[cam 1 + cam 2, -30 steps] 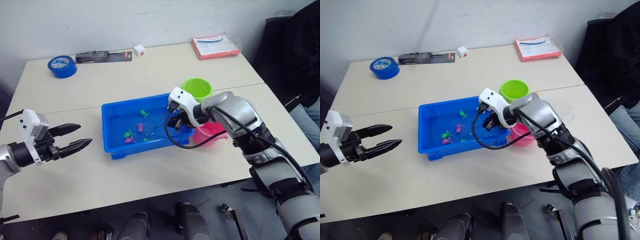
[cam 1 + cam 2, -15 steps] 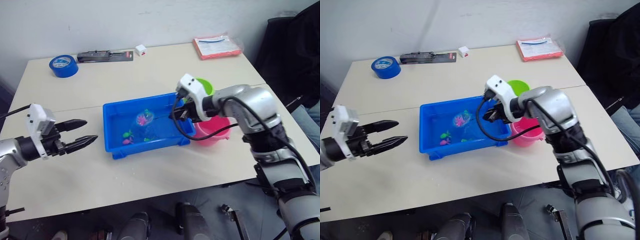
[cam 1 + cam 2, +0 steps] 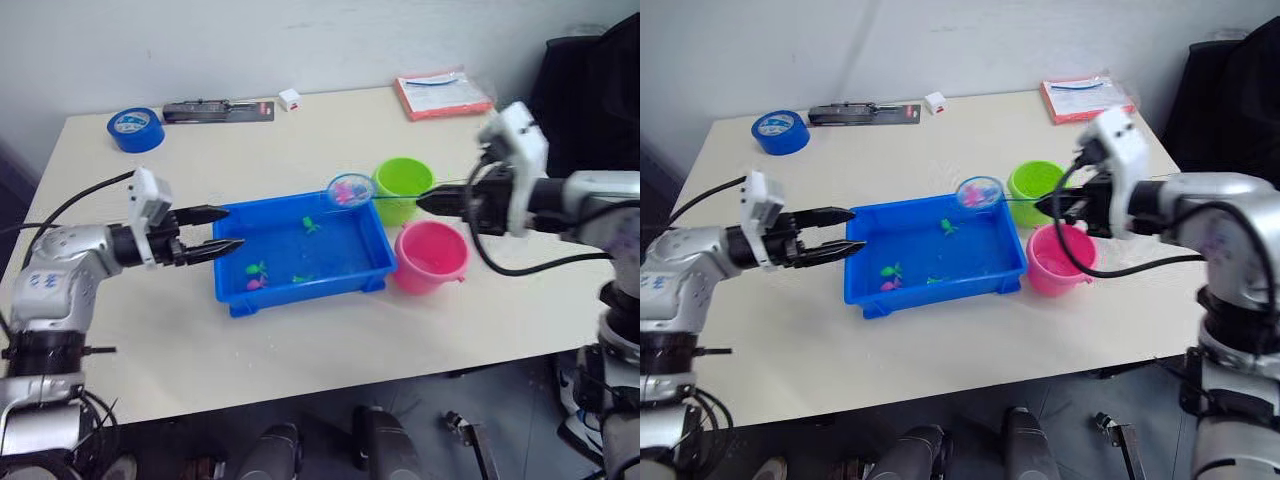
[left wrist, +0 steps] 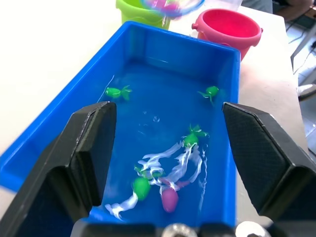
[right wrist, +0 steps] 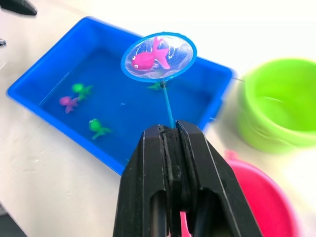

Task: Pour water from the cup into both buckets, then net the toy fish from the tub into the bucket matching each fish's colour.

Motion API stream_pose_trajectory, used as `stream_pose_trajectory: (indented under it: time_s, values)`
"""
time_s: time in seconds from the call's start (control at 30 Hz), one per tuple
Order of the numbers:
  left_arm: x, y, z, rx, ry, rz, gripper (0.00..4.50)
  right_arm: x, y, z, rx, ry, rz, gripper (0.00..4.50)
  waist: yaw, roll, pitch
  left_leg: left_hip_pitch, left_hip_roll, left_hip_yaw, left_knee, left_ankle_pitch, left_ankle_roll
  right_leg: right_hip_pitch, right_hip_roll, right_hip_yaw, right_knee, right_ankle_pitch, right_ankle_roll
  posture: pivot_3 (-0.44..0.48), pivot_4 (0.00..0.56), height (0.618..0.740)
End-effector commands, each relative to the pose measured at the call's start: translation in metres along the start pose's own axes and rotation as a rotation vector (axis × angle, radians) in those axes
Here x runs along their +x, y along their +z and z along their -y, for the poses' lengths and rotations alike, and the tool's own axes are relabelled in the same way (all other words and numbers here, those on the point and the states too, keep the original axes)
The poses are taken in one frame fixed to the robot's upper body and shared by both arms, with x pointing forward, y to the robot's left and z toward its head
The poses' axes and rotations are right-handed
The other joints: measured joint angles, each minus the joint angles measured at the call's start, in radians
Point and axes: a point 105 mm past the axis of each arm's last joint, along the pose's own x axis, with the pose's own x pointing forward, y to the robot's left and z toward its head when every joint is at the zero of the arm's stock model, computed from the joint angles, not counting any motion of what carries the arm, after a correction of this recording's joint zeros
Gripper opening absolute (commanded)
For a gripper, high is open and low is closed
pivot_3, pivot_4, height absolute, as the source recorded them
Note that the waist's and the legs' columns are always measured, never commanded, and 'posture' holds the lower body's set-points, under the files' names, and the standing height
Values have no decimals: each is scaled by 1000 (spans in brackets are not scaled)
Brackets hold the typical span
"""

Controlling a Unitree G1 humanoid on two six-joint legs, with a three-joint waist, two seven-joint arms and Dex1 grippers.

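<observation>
**Pink fish lifted in the net above the tub's far rim**

The right gripper [image 5: 170,143] has its two black fingers pressed together on the thin handle of the net [image 5: 159,56], holding it roughly level. The blue-rimmed hoop hangs over the far right corner of the tub [image 3: 232,300], and a magenta-pink fish [image 5: 150,57] lies in its mesh. The tub, a shallow bright blue tray, sits near the middle of the table [image 3: 330,130] with water in it. Inside the tub, three green fish [image 4: 115,92] and one pink fish [image 4: 169,198] show in the left wrist view, with another small green shape beside the pink one.

The green bucket [image 3: 404,186] stands just beyond the tub's far right corner, close to the hoop. The pink bucket [image 3: 432,256] stands just beside the tub's right end, nearer the robot than the green one, and the net's handle passes above the space between them.

The left gripper [image 3: 213,230] hovers at the tub's left end, its fingers spread apart and pointing over the rim, holding nothing.

Far behind the tub, along the table's back edge, lie a roll of blue tape [image 3: 134,129], a long dark packaged item [image 3: 218,110], a small white box [image 3: 290,99] and a red-and-white packet [image 3: 443,94]. No writing on any of them can be read.
</observation>
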Motion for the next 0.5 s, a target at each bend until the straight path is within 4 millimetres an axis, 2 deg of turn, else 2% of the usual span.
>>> stream_pose_trajectory:
  time_s: [0.03, 0.2, 0.4, 0.5]
  values:
    - [10, 9, -2, 45, -53, 21, 3709, -29, -4, 2, -52, -101, 17, 793, 1, 0, 0, 0, 0, 0, 0, 0, 0, 0, 0, 0, 0, 0, 0, 0, 150, 740]
    - [23, 10, -8, 57, -107, 17, 3709, -63, -30, 8, -107, -267, -47, 793, 7, 0, 0, -1, 0, 0, 0, 0, 0, -1, 0, 0, 1, 0, 0, 0, 150, 740]
    - [28, 11, -8, 66, -138, 24, 3709, -67, -44, 10, -225, -337, -92, 793, 2, 0, 0, 0, 0, 3, 3, 0, 1, -1, 0, 2, 4, 1, 1, 0, 150, 740]
    - [28, 10, -1, 56, -170, 22, 3709, -68, -48, 15, -363, -416, -85, 793, 8, 0, 0, 0, 0, 3, 4, 0, 1, -1, 0, 2, 5, 0, 1, 0, 150, 740]
